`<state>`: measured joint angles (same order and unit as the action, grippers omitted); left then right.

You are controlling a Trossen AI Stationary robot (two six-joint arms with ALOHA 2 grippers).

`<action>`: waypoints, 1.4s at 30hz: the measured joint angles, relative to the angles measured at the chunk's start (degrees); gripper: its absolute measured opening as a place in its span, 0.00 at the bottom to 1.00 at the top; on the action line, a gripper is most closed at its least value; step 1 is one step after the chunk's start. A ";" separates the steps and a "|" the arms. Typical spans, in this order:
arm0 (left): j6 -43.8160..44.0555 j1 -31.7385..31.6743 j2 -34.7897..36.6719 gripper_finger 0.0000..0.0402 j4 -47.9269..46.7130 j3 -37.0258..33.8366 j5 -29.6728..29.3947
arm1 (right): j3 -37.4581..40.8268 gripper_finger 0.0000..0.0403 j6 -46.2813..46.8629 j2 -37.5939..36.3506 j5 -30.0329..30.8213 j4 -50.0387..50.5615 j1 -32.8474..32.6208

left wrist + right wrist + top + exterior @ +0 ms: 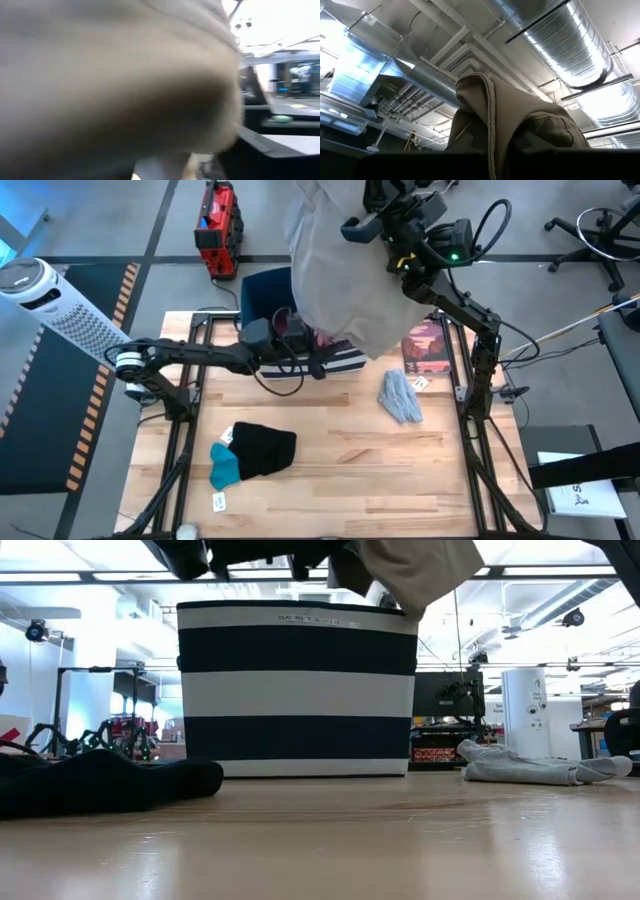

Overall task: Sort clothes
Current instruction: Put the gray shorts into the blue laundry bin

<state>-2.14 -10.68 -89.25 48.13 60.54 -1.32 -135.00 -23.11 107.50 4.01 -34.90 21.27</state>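
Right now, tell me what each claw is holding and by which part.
The right claw, raised high, holds the large khaki-beige fabric trousers by a bunched fold at their top; they hang over the navy striped bin. The left claw grips nothing visible.

You see the beige trousers point(335, 270) hanging above the bin; black point(265, 448), teal point(225, 468) and grey pieces point(401, 397) lie on the table.

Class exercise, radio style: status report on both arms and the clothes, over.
Right tool shut on khaki trousers, lifted above striped bin. Left tool at bin rim, under the trousers. Black, teal, grey pieces unsorted on table.
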 joint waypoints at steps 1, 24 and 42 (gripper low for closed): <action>-1.18 -0.02 0.41 0.48 -0.12 -0.03 -1.33 | 0.00 0.00 0.00 0.00 0.00 0.18 -0.09; -16.77 -8.15 26.86 0.00 -30.43 -4.36 -15.73 | 0.00 0.00 0.45 -1.09 -0.02 26.35 -0.41; -15.81 -20.58 28.77 0.00 -39.29 -8.66 -12.22 | 1.15 0.00 -2.46 -0.79 0.35 72.21 3.41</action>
<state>-17.96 -31.26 -60.48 8.83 51.88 -13.53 -133.84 -25.57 106.72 4.36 37.30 24.68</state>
